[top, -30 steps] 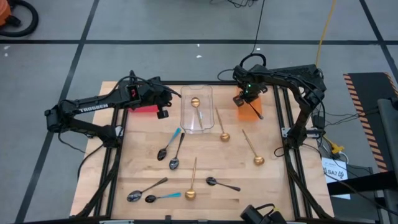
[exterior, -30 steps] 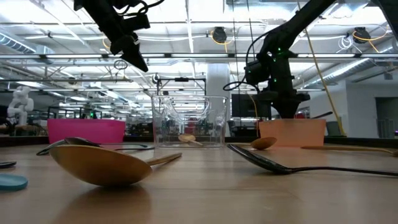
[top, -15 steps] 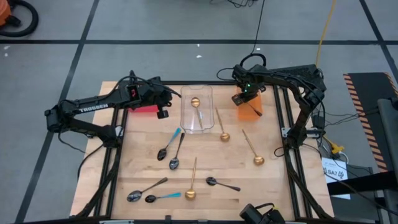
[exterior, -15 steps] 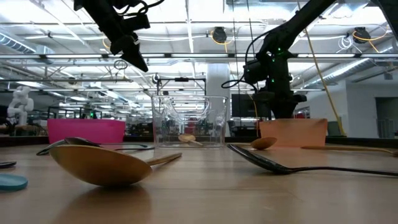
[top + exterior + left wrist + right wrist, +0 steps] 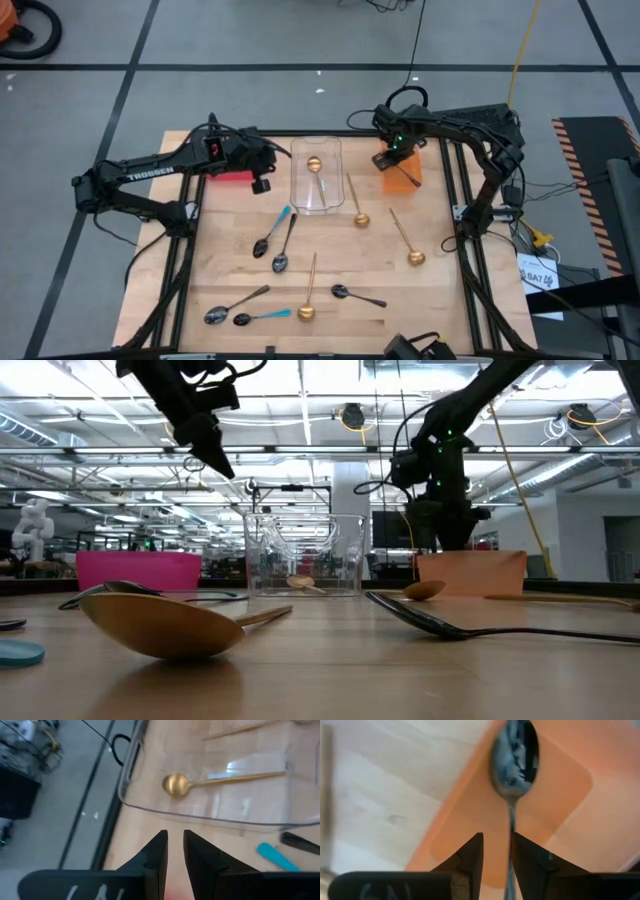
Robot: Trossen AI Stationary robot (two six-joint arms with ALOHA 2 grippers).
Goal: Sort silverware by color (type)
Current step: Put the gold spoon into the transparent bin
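**Right pincer** (image 5: 495,851): over the orange bin (image 5: 404,166) at the desk's far right corner. Fingers parted a little, gripping nothing; a dark metal spoon (image 5: 513,755) lies in the bin between them, bowl down inside, handle inside too.

**Left pincer** (image 5: 174,851): raised above the pink bin (image 5: 232,175) at the far left corner. Fingers nearly together with a narrow gap, nothing held.

**Clear bin** (image 5: 318,176): far edge, centre. Holds one gold spoon (image 5: 315,164).

**Unsorted silverware on the desk** (image 5: 435,310):
- three gold spoons, two right of centre, one (image 5: 308,310) near the front edge;
- dark spoons mid-desk and along the front edge;
- two blue-handled spoons, one (image 5: 270,232) left of centre, one near the front left.

**Risks, as judged:** the dark spoon's handle lies between the fingers, so withdrawing fingers could snag it and tip it out. The bin looks light and might shift if nudged.
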